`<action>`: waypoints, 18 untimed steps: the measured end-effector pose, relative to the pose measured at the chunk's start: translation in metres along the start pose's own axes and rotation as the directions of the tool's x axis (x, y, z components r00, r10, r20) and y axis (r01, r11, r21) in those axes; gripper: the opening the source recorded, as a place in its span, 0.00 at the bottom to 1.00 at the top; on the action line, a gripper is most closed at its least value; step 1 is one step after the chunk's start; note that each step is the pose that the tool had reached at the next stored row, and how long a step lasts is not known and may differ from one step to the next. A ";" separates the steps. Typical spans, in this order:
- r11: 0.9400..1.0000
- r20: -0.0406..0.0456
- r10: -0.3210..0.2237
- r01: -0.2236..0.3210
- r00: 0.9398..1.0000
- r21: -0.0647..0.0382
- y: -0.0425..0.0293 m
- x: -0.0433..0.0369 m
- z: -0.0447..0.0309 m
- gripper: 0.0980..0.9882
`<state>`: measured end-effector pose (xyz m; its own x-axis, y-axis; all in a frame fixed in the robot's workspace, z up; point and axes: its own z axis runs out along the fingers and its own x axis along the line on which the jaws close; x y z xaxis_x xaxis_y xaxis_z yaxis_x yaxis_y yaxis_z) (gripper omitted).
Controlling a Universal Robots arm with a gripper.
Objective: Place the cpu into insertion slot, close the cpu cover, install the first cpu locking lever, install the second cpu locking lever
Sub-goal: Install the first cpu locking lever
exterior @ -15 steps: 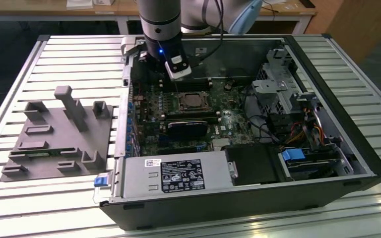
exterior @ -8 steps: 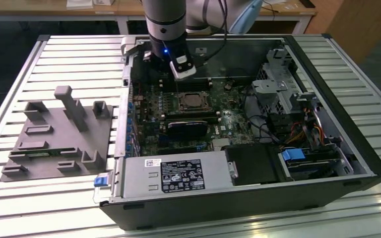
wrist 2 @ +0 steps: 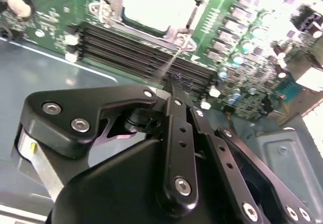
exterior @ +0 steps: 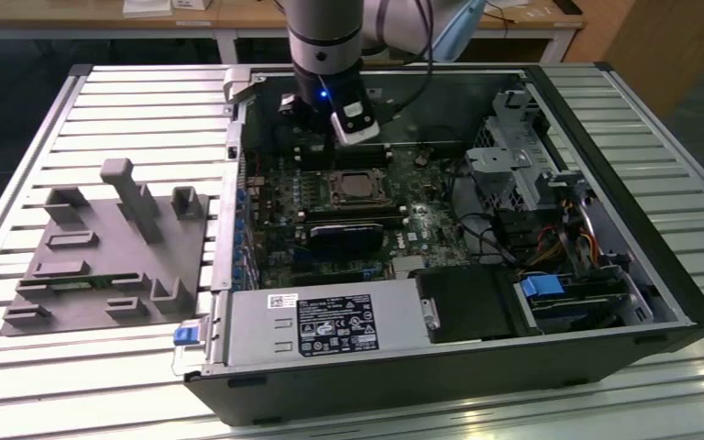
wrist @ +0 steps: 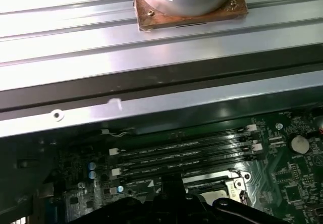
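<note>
1. hand: black linkage bars, nearest the lens in the second wrist view. Fingertips drawn together, apparently clenched on the free end of item 2.
2. locking lever: thin silvery rod running from the socket corner to the fingertips, crossing above the memory slots. First or second lever: cannot tell.
3. cpu: dull grey square lying in the insertion slot on the green circuit board, inside the open computer case on the slatted worktop.
4. cpu cover: silvery frame, judged to be down over the chip.

Step in hand, by judgement: a lever install, with the placing and the cover apparently done. It calls for a steady pinch on a thin rod, swung down and tucked under its catch without grazing the memory slots.

Obscured: the socket face is washed out by glare in the second wrist view. The catch and the other lever cannot be made out. Fingertip contact is partly masked by the linkage.
</note>
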<state>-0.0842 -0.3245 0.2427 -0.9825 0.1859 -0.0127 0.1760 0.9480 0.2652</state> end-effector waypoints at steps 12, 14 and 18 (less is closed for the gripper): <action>1.000 0.003 -0.001 0.001 1.000 0.001 0.0041 -0.0219 0.0019 0.01; 1.000 0.021 -0.006 0.006 1.000 -0.001 0.0041 -0.0218 0.0022 0.01; 1.000 0.067 -0.018 0.019 0.998 -0.008 0.0040 -0.0213 0.0029 0.01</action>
<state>-0.0624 -0.3240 0.2412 -0.9792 0.1857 -0.0823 0.1571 0.9493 0.2723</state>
